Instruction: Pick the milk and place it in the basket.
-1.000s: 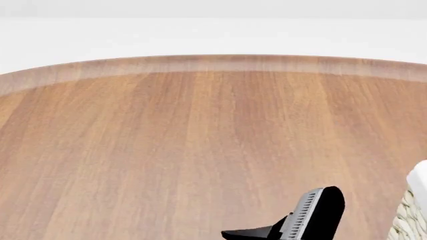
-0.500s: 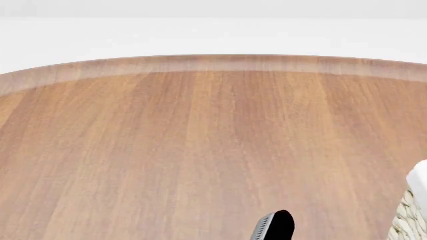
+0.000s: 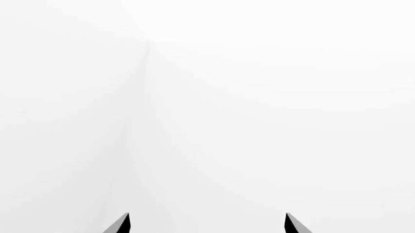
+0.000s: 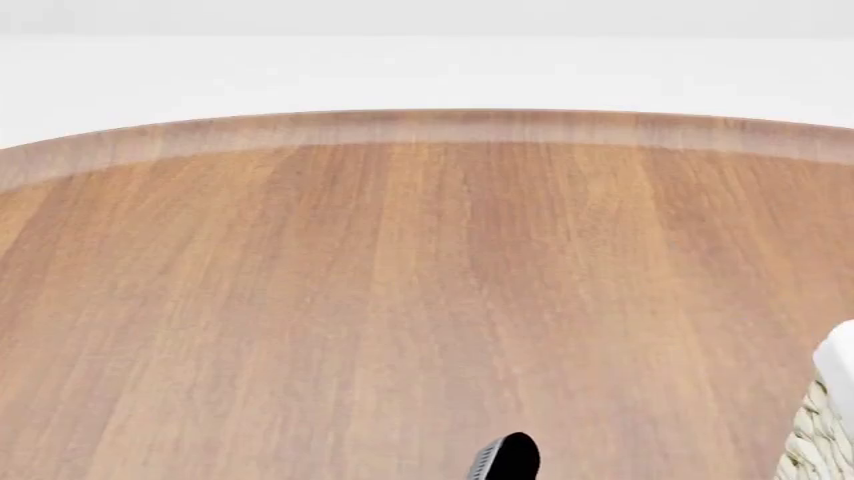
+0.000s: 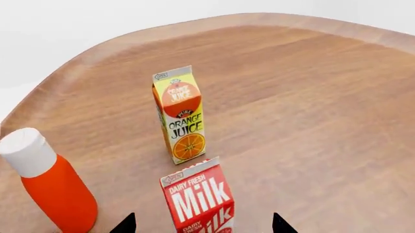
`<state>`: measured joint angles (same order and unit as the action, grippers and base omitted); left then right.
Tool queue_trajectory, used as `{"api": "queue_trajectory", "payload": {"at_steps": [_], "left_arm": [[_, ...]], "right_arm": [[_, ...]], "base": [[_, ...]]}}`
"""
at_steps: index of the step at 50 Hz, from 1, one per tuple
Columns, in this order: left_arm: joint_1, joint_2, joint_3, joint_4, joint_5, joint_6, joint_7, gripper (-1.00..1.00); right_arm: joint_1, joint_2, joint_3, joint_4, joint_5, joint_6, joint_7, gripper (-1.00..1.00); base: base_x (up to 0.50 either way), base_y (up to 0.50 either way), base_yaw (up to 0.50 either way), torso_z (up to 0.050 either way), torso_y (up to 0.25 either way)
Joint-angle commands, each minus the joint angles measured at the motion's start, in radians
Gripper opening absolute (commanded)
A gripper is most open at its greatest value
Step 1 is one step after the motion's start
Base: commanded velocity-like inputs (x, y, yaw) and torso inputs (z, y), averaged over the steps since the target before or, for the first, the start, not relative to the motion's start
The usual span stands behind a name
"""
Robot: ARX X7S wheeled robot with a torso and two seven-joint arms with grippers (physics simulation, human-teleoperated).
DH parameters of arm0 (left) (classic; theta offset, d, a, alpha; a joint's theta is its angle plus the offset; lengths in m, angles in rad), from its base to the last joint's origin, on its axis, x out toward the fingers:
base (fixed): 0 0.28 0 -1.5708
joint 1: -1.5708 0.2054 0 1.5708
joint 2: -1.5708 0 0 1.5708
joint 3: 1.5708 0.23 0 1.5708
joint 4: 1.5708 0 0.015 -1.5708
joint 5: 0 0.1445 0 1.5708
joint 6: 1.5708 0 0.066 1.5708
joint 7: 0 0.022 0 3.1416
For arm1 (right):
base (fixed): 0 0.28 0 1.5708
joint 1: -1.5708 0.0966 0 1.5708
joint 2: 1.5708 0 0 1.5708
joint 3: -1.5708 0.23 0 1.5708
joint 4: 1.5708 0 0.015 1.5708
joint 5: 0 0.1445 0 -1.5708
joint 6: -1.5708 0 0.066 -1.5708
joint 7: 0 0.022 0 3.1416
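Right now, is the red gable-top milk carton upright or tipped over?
Upright. In the right wrist view the red gable-top milk carton stands with its gable ridge on top, on the brown wooden table, between the open right gripper's fingertips.

Milk carton upright on the counter; basket barely in view.

In the right wrist view we see the milk [image 5: 198, 203] standing upright on the wooden counter [image 5: 311, 107]: a red gable-top carton with white "Milk" lettering and "Dairy Fresh" above it, its lower part cut off by the frame edge. It stands between the two dark fingertips of the right hand [image 5: 201, 224], which are spread to either side of it without touching. In the head view we see only a sliver of the basket [image 4: 830, 420] at about 4 o'clock: cream woven wicker with white cloth folded over its rim, resting on the counter. We cannot see the milk there.
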<state>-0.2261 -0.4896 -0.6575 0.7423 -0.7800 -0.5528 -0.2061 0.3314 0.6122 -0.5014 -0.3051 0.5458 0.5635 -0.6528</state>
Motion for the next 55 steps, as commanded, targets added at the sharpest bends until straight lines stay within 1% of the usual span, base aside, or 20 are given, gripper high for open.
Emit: {"api": "queue_trajectory", "payload": {"at_steps": [1,8,12,33,41,51,55], "left_arm": [[0.002,0.022,-0.023,-0.014,0.031,0.023,0.014,1.0],[0.003,0.021,-0.022,-0.016,0.033,0.026,0.014,1.0],[0.005,0.025,-0.016,-0.021,0.039,0.032,0.017,1.0],[0.007,0.022,-0.014,-0.022,0.037,0.036,0.014,1.0],[0.009,0.019,-0.023,-0.023,0.034,0.038,0.011,1.0],[0.011,0.019,-0.023,-0.027,0.034,0.042,0.01,1.0],[0.011,0.017,-0.025,-0.028,0.033,0.043,0.01,1.0]], "right_arm": [[0.017,-0.056,-0.021,0.076,-0.066,-0.034,-0.042,1.0],[0.022,-0.06,-0.027,0.076,-0.066,-0.031,-0.041,1.0],[0.007,-0.041,-0.017,0.03,-0.061,-0.03,-0.028,1.0],[0.008,-0.039,-0.02,0.031,-0.058,-0.032,-0.025,1.0],[0.072,-0.098,-0.064,0.165,-0.069,-0.057,-0.095,1.0],[0.131,-0.146,-0.096,0.279,-0.083,-0.081,-0.149,1.0],[0.16,-0.178,-0.115,0.362,-0.098,-0.106,-0.181,1.0]], "base": [[0.0,0.0,0.0,0.0,0.0],[0.0,0.0,0.0,0.0,0.0],[0.0,0.0,0.0,0.0,0.0],[0.0,0.0,0.0,0.0,0.0],[0.0,0.0,0.0,0.0,0.0],[0.0,0.0,0.0,0.0,0.0],[0.0,0.0,0.0,0.0,0.0]]}}
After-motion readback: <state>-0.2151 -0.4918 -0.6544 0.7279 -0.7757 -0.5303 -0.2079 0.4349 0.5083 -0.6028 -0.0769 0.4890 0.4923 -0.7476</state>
